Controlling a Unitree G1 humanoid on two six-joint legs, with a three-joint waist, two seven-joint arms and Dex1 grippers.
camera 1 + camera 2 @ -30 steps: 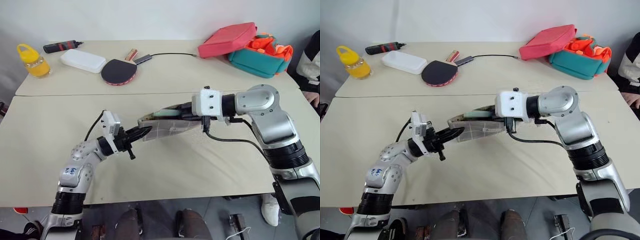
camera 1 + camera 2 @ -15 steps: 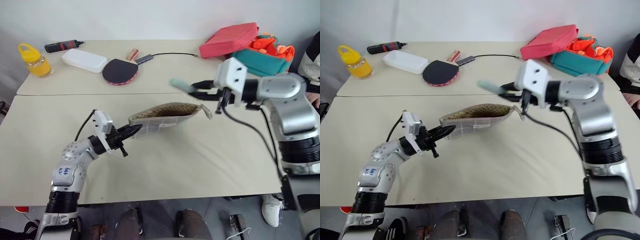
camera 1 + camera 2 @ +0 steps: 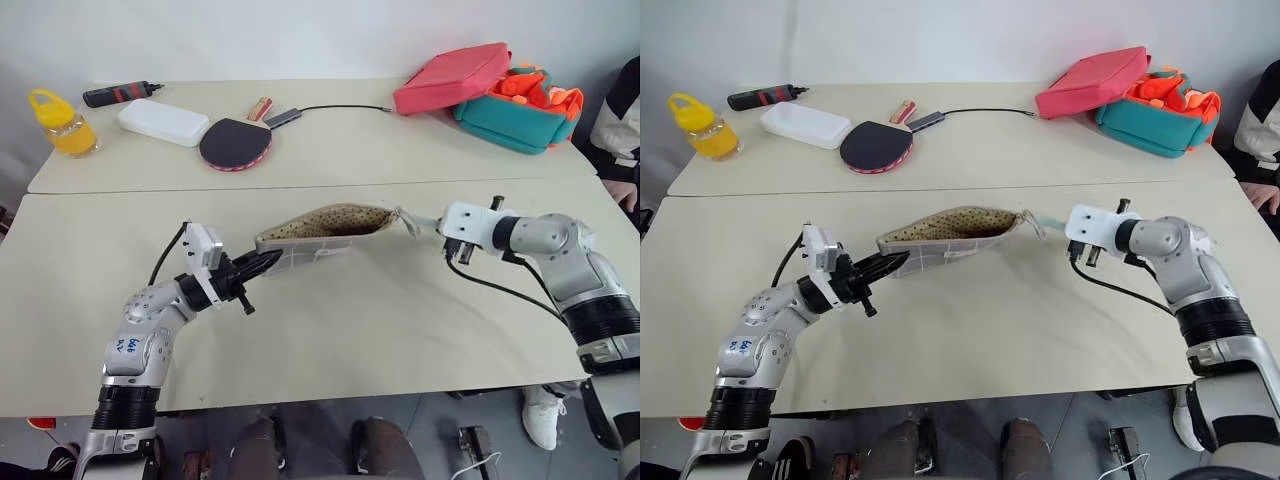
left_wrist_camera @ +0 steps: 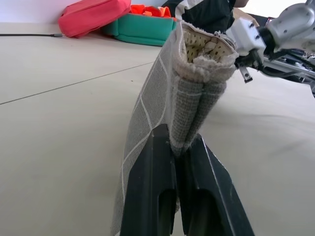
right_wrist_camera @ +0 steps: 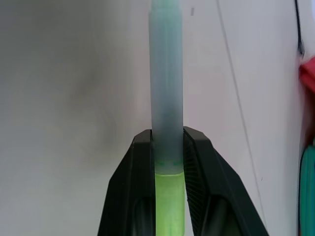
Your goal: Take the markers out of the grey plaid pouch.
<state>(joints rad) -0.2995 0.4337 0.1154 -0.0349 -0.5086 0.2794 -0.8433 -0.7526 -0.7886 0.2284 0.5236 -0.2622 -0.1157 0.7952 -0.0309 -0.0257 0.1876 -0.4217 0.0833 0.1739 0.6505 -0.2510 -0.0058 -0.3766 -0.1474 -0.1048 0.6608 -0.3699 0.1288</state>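
Observation:
My left gripper (image 3: 262,265) is shut on one end of the grey plaid pouch (image 3: 322,232) and holds it off the table. The pouch's mouth gapes upward and shows a dotted lining. In the left wrist view the pouch's folded end (image 4: 189,113) is pinched between the black fingers (image 4: 152,172). My right gripper (image 5: 167,133) sits low over the table just past the pouch's far end. It is shut on a marker (image 5: 166,73) with a pale teal cap and a bright green body. The marker's tip (image 3: 1047,222) points toward the pouch.
A pink-red case (image 3: 450,78) leans on a teal case (image 3: 515,112) at the back right. A table tennis paddle (image 3: 236,143), white box (image 3: 165,122), yellow bottle (image 3: 62,122), black cylinder (image 3: 120,94) and cable (image 3: 345,108) lie on the far table. A person (image 3: 622,120) sits at the right edge.
My right gripper drew the green marker out of the pouch's mouth, swung it to the right and lowered it near the table. The left gripper kept hold of the pouch.

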